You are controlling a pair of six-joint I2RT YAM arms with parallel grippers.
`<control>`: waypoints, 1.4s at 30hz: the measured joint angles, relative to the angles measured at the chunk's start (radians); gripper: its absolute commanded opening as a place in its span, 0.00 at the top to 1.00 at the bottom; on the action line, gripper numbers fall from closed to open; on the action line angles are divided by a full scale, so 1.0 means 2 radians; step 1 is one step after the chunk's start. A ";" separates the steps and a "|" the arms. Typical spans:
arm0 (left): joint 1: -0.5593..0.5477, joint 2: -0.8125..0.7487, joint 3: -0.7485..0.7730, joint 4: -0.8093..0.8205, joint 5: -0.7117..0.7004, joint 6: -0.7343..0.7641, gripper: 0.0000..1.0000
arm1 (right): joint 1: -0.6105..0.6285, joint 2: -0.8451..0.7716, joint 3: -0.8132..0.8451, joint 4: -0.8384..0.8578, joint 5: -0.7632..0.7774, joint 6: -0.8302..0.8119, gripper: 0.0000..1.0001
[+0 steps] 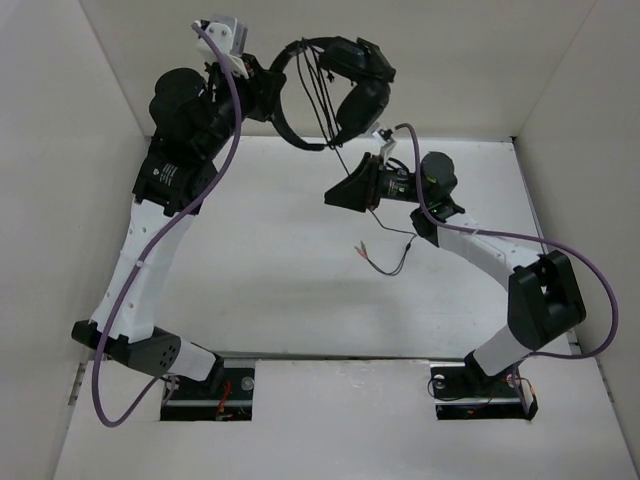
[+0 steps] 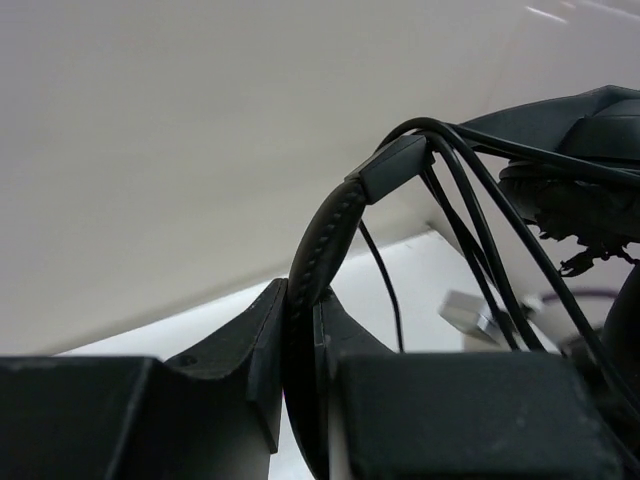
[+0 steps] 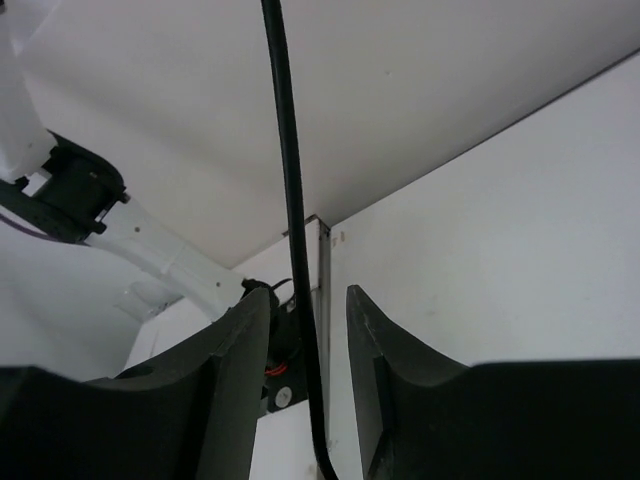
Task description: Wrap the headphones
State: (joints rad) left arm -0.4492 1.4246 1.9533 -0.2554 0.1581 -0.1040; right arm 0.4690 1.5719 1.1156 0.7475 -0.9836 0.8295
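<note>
**A:** Where do we have the headphones [image 1: 345, 80] right now?

**B:** We hold them up in the air near the back wall [image 1: 450, 60], well above the surface [image 1: 270, 300]. Our left tool [image 2: 300, 335] is clamped on the headband [image 2: 322, 235], and the earcups [image 1: 360, 95] hang out to the right of it

**A:** And how much of the cord do we have wound?

**B:** We count several strands of the cord [image 1: 318, 100] crossing the arc of the headband, so we judge a good part of the winding done. The strands look slack rather than snug, and we cannot tell from here how many full turns they make

**A:** What is our right tool doing?

**B:** Our right tool [image 3: 308, 320] sits just below the earcups. Its fingers [image 3: 230, 380] stand apart, and the cord runs between them without being pinched, as far as the wrist view shows

**A:** So what do we have left?

**B:** The tail. It drops from the right tool down to the surface, where the plugs [image 1: 363, 254] lie loose. We judge that this stretch needs further turns around the headband. The plug end then needs tucking in so the wrap holds; until then we count the job as partly done, not finished
</note>
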 measured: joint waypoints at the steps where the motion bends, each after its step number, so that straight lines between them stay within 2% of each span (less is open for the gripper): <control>1: 0.003 0.000 0.000 0.004 -0.019 0.000 1.00 | 0.005 0.000 -0.002 0.005 -0.003 0.004 0.60; 4: 0.009 0.002 0.000 0.020 -0.079 0.005 1.00 | 0.018 0.000 -0.002 0.012 -0.010 0.008 0.64; 12: 0.010 0.010 -0.004 0.075 -0.217 0.063 1.00 | 0.035 -0.002 -0.003 0.003 -0.036 -0.007 1.00; 19: 0.009 0.010 -0.016 0.103 -0.254 0.107 1.00 | 0.043 -0.025 -0.001 -0.047 -0.054 -0.050 1.00; 26: 0.010 0.010 -0.027 0.120 -0.267 0.140 1.00 | 0.040 -0.058 0.028 -0.149 -0.056 -0.130 1.00; 34: 0.010 0.010 -0.045 0.143 -0.278 0.172 1.00 | 0.040 -0.073 0.114 -0.354 -0.012 -0.304 1.00; 39: 0.009 0.010 -0.089 0.177 -0.291 0.203 1.00 | 0.042 -0.073 0.211 -0.498 0.065 -0.436 1.00; 42: 0.005 0.009 -0.133 0.189 -0.300 0.226 1.00 | 0.048 -0.073 0.275 -0.557 0.115 -0.504 1.00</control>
State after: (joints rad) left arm -0.4397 1.4433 1.6875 0.1223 -0.4423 0.3489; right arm 0.5644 1.4258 1.6653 -0.3668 -0.7536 -0.1783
